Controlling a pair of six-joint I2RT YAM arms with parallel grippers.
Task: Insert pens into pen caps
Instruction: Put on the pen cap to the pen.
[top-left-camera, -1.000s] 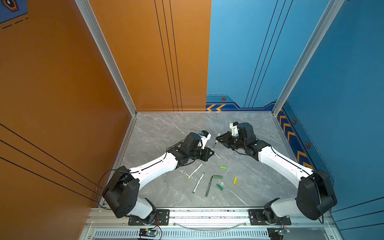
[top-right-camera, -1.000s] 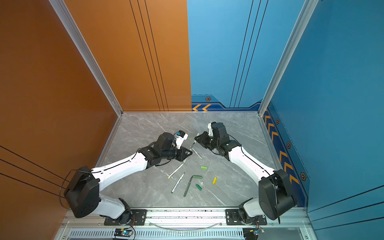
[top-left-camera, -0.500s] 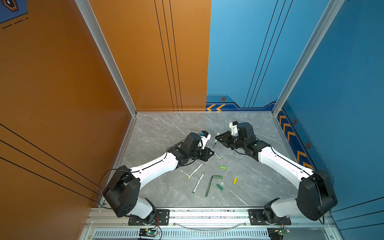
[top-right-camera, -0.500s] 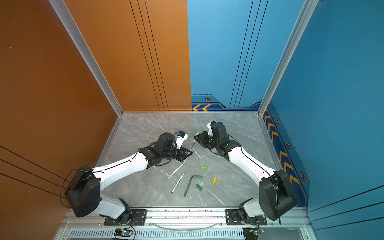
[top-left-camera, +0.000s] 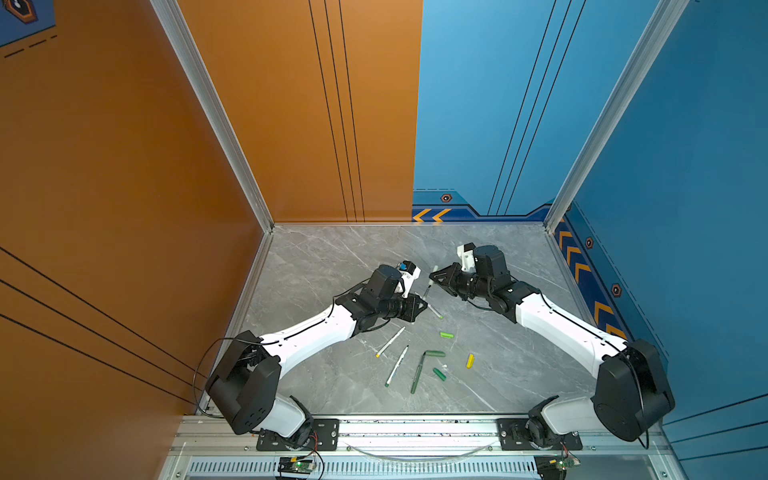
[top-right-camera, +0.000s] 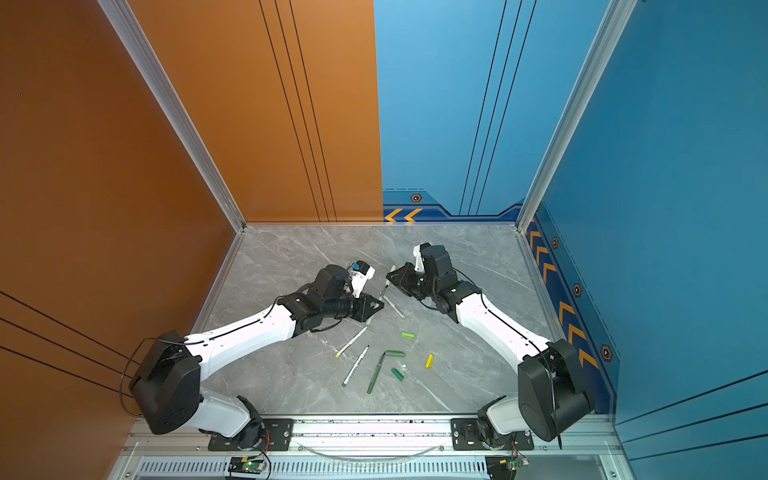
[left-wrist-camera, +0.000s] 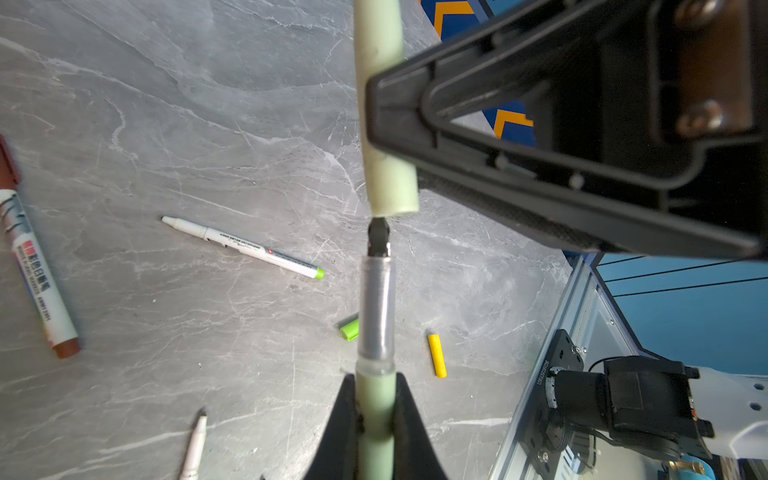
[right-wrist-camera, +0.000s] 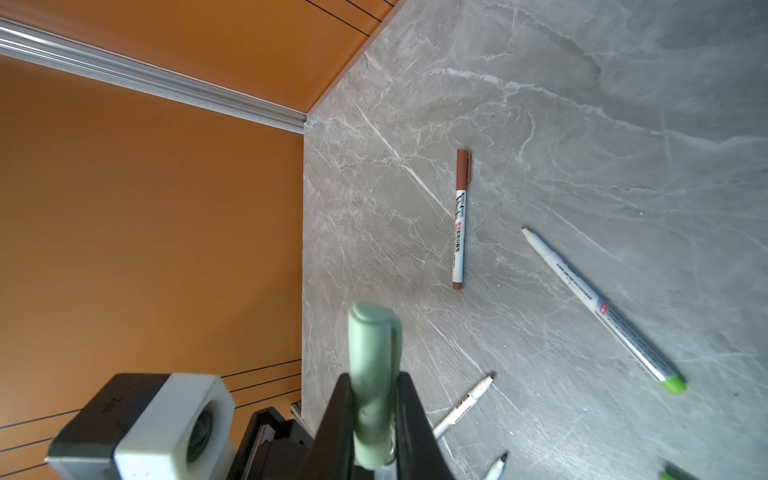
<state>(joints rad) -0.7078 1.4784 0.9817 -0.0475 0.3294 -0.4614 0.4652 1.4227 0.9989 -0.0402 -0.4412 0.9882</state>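
Observation:
My left gripper (left-wrist-camera: 376, 382) is shut on a sage-green pen (left-wrist-camera: 376, 307), whose black tip sits right at the mouth of a pale green pen cap (left-wrist-camera: 390, 187). That cap (right-wrist-camera: 370, 357) is clamped in my shut right gripper (right-wrist-camera: 372, 382). In both top views the two grippers (top-left-camera: 422, 305) (top-left-camera: 432, 276) meet nose to nose above the table's middle, pen (top-right-camera: 383, 291) and cap (top-right-camera: 392, 269) in one line. On the table lie a white pen with a light green end (top-left-camera: 434, 311) and a brown-capped pen (right-wrist-camera: 460, 220).
Nearer the front lie a bright green cap (top-left-camera: 446, 334), a yellow cap (top-left-camera: 470, 360), a dark green cap (top-left-camera: 439, 374), a dark green pen (top-left-camera: 417, 374), and two white pens (top-left-camera: 390, 342) (top-left-camera: 396, 366). Orange wall stands to the left, blue wall to the right.
My right gripper with the cap has edged slightly toward the left gripper's pen. The left arm has hardly moved.

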